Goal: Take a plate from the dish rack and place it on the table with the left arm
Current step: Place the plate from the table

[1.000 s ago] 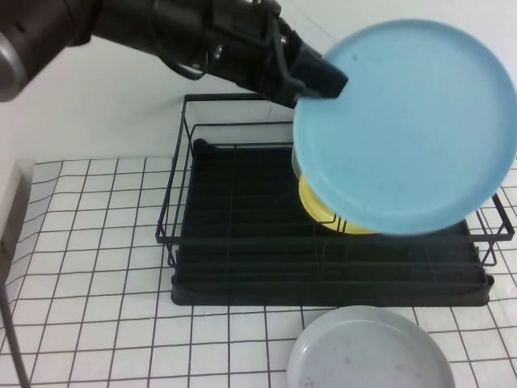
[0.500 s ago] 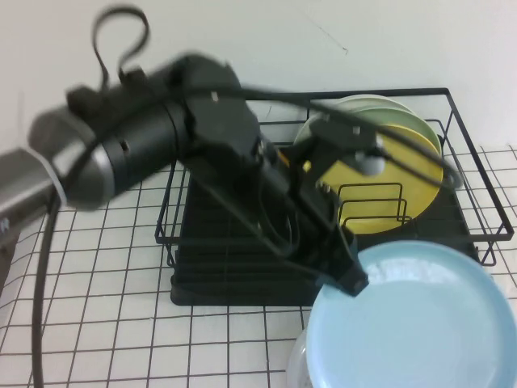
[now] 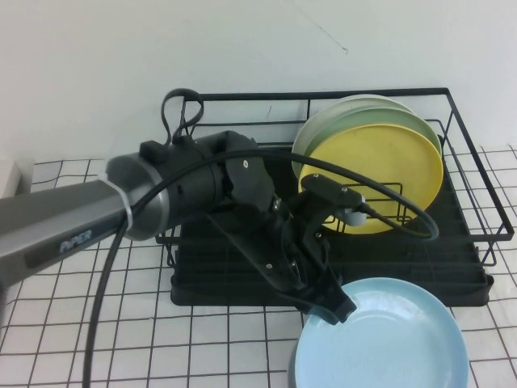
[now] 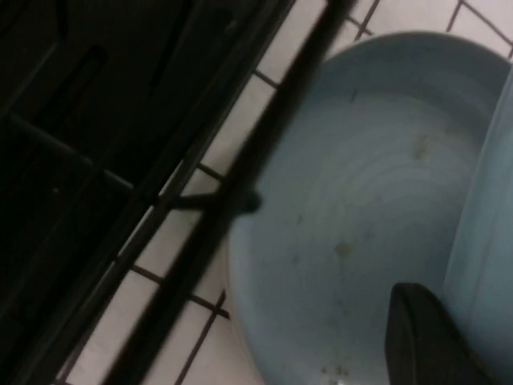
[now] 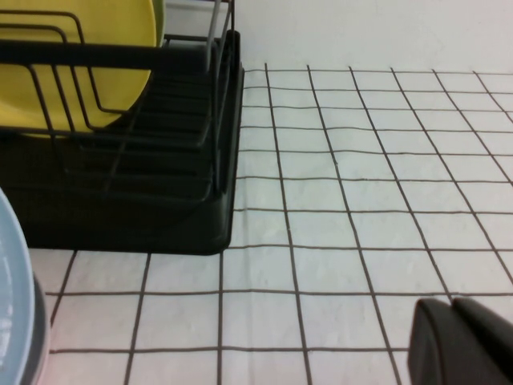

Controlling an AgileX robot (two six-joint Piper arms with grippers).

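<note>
Holding the plate [image 3: 388, 339] by its rim, the left gripper [image 3: 335, 307] has it out of the dish rack [image 3: 477, 234], low over the counter [image 3: 81, 323] near its front edge; releasing remains; right gripper [image 5: 461, 341] sits parked over the counter beside the rack, apparently closed.

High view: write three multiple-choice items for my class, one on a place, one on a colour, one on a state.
1. Where is the plate relative to the dish rack? A inside; B in front; C behind.
2. Colour of the front plate standing in the rack? A red; B white; C yellow.
3. The left gripper? A clamped on the plate's rim; B parked apart; C gripping a wire.
B: it lies low before the rack. C: the yellow plate faces us. A: its tip sits on the rim. The right gripper waits over the table.
</note>
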